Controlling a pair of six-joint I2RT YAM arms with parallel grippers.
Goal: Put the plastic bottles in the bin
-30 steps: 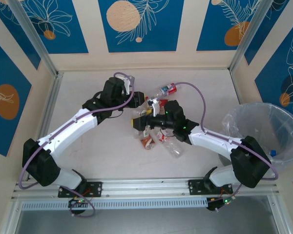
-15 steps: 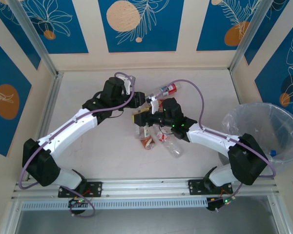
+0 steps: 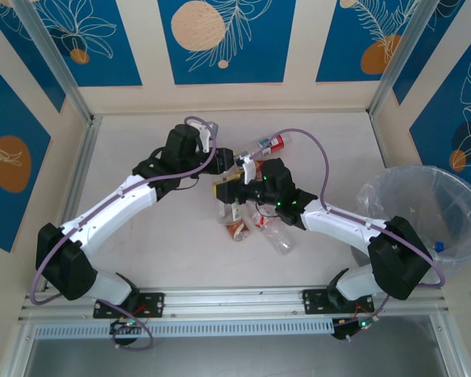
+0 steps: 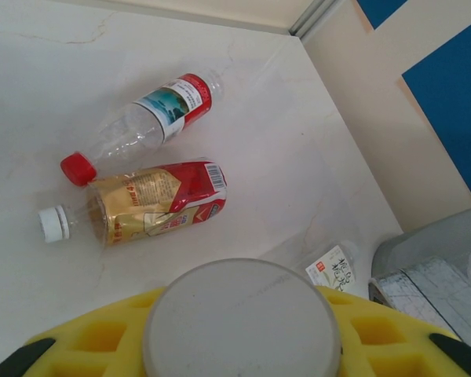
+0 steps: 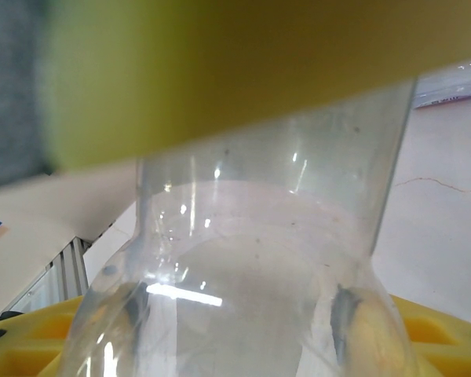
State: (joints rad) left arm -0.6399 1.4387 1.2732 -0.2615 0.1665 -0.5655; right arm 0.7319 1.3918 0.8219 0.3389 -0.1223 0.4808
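My left gripper (image 3: pixel 226 162) is shut on a plastic bottle; its round grey end (image 4: pixel 242 322) sits between the yellow pads (image 4: pixel 392 330). Just in front of it, my right gripper (image 3: pixel 226 191) is shut on a clear plastic bottle (image 5: pixel 259 259) that spans its jaws. A yellow pad (image 5: pixel 243 71) lies across that bottle's upper part. I cannot tell whether both grippers hold the same bottle. More bottles lie loose: a red-capped clear one (image 4: pixel 145 124) (image 3: pixel 268 144), a gold-and-red one (image 4: pixel 145 203), and a small pile (image 3: pixel 251 220). The bin (image 3: pixel 392 206) stands at the far right.
A clear bottle with a white label (image 4: pixel 335 269) lies on the table by a grey part (image 4: pixel 424 251). Another clear bottle (image 3: pixel 282 240) lies at the pile's near edge. The side walls and the metal rail (image 3: pixel 235 302) bound the table.
The right gripper has closed from wide open onto the clear bottle and shifted slightly left. The left arm has stayed put.
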